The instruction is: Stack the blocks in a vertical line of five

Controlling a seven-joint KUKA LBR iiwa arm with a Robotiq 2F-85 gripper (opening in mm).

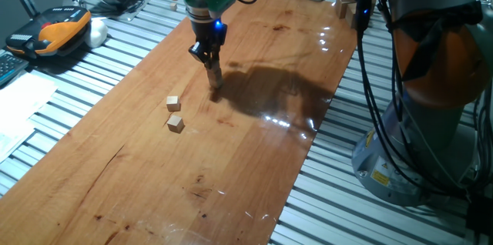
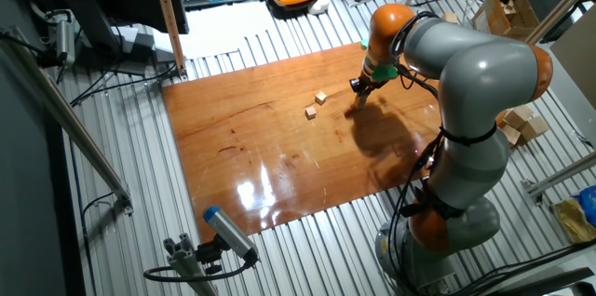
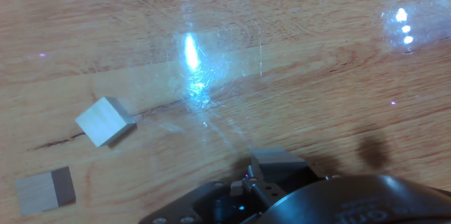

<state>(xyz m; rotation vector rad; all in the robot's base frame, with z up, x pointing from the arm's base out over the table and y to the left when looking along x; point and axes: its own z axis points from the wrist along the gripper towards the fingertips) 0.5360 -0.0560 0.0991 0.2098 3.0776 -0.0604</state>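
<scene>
My gripper [image 1: 215,83] reaches down towards the wooden board [image 1: 231,168]; it grips a wooden block. Two loose blocks [image 1: 173,103] [image 1: 176,124] show, lying apart nearby.

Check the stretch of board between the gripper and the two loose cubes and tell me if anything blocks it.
Nothing visible does. The gripper is low over the wooden board, and only bare wood lies between it and the nearer cube and the farther cube, which sit apart from each other.
</scene>
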